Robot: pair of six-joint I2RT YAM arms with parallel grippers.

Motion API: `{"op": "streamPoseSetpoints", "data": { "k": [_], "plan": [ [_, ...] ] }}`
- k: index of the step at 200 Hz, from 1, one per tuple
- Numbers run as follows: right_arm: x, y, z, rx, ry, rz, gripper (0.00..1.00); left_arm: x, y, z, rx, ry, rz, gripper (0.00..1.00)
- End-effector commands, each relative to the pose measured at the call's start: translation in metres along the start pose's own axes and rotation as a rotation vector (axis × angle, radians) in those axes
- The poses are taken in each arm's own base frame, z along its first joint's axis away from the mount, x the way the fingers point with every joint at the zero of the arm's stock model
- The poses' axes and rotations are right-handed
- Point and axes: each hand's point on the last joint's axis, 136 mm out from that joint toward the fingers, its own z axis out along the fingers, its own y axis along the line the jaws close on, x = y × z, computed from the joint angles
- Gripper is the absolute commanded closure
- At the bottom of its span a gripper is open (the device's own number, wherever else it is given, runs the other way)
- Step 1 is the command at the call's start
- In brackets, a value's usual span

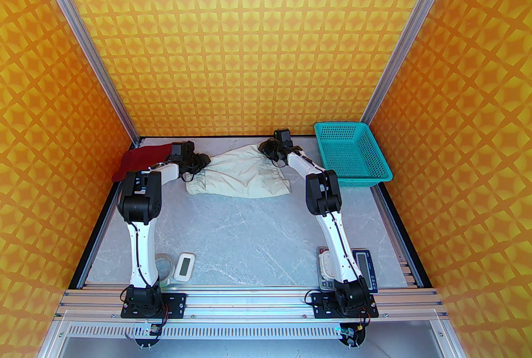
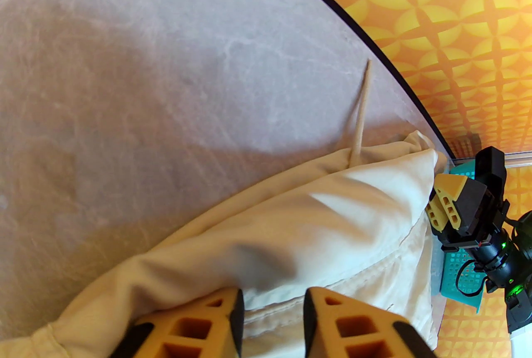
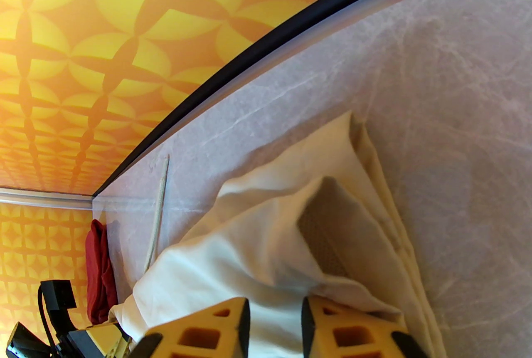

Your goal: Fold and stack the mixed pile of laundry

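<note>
Wrinkled cream-white shorts (image 1: 245, 177) lie partly folded, with left claw (image 2: 274, 300) and right claw (image 3: 275, 306) both parted over them.

The left arm (image 1: 139, 248) and right arm (image 1: 334, 238) are built of slim white link shells joined by bulky black joint housings, with thin black cables (image 1: 343, 242) running along the white sections. Each stands on a flat black base plate (image 1: 174, 302) dotted with small screws. The left gripper (image 2: 274, 294) and right gripper (image 3: 275, 302) carry orange-yellow fingers (image 2: 353, 331) moulded with square cut-out pockets and faced with black pads (image 2: 239, 314) on the inner sides. A green light (image 2: 505, 244) glows on the right arm's black wrist body
</note>
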Motion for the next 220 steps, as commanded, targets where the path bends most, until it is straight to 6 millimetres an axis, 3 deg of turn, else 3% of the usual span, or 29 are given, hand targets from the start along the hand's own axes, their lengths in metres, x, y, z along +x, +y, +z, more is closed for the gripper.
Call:
{"op": "streamPoseSetpoints", "data": {
  "k": [1,35,67,86,116,172,220],
  "plan": [
    [-0.025,0.042,-0.05,-0.021,-0.036,-0.082,0.7,-0.014,-0.036,-0.025,0.031,-0.002,0.08,0.61],
    [-0.023,0.067,-0.108,-0.007,-0.059,-0.173,0.67,-0.009,-0.078,-0.066,0.034,0.029,0.212,0.49],
    [0.007,0.051,-0.144,0.083,-0.015,-0.258,0.67,0.018,-0.088,-0.088,0.018,0.088,0.261,0.53],
    [0.042,0.047,-0.148,0.101,0.055,-0.326,0.67,0.047,-0.066,-0.082,-0.013,0.152,0.243,0.58],
    [0.088,0.025,-0.139,0.16,0.154,-0.364,0.68,0.068,-0.039,-0.066,-0.047,0.222,0.222,0.62],
    [0.133,-0.045,-0.127,0.327,0.275,-0.282,0.7,0.105,0.004,-0.048,-0.101,0.316,0.165,0.64],
    [0.163,-0.1,-0.159,0.518,0.338,-0.221,0.7,0.145,0.022,-0.066,-0.135,0.373,0.109,0.68]
  ]
}}
